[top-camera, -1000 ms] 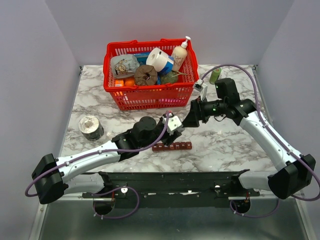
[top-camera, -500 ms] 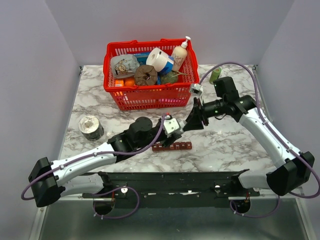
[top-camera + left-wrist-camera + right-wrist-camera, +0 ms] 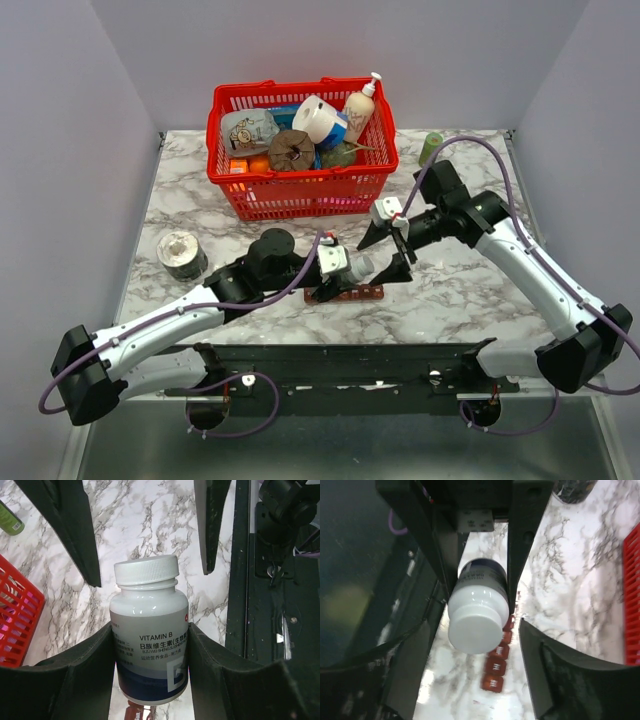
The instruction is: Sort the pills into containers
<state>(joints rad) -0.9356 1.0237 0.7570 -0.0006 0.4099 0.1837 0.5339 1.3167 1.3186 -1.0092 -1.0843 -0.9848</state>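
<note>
A white tabletop [image 3: 470, 290] veined with grey marble pattern, enclosed by plain pale lilac walls [image 3: 60, 120]. At its far side stands a red plastic mesh basket [image 3: 300, 195] filled with assorted household goods. A squat grey round tin [image 3: 181, 255] sits near the left edge, and a small green bottle [image 3: 431, 148] stands at the far right, beside the basket.

The left gripper [image 3: 350, 268] is clamped on the body of a white plastic bottle [image 3: 149, 650] with a grey-and-blue label reading "VITAMIN B". One black finger presses each side of the label. The white ribbed screw cap [image 3: 146, 570] projects beyond the fingertips and points towards the right arm.

The right gripper [image 3: 384, 256] faces the bottle head-on, jaws spread wide. Its two black fingers [image 3: 75, 535] flank the cap, one on each side, with bare table showing in the gaps, so neither touches it.

The long, narrow dark red-brown plastic strip [image 3: 350, 294] of small square compartments lies flat near the table's front edge, directly beneath the two grippers. The left gripper covers its left end in the top view. From the right wrist, several compartments appear just below the cap, blurred.
</note>
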